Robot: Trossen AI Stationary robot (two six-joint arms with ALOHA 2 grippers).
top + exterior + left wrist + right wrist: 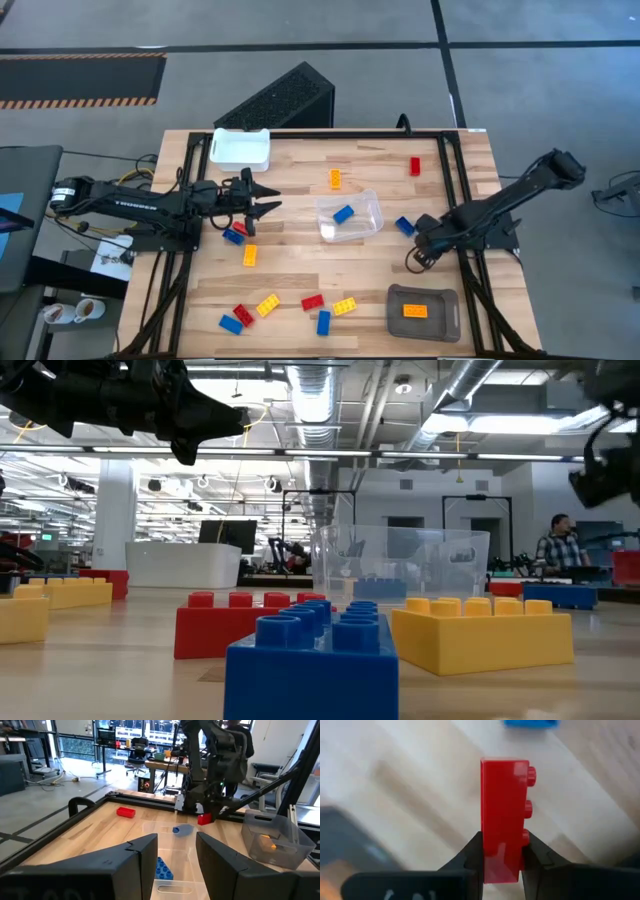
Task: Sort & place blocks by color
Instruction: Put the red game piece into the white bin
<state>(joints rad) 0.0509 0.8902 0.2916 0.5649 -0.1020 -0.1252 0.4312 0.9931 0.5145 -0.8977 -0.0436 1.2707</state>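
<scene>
A red block [503,820] stands on end, pinched between the 2 fingers of the right gripper [502,857], above the table [300,190] near its right edge, just beside a blue block [404,226]; a grey tray [398,300] lies near the front-right corner; the left gripper [262,198] hovers near the left edge, fingers parted and empty, above 1 red [240,229] and 1 blue block [233,238].

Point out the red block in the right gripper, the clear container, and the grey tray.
red block [502,820]: right wrist view, flat side face.
clear container [372,208]: high view, right rim.
grey tray [398,312]: high view, bare left floor.
</scene>
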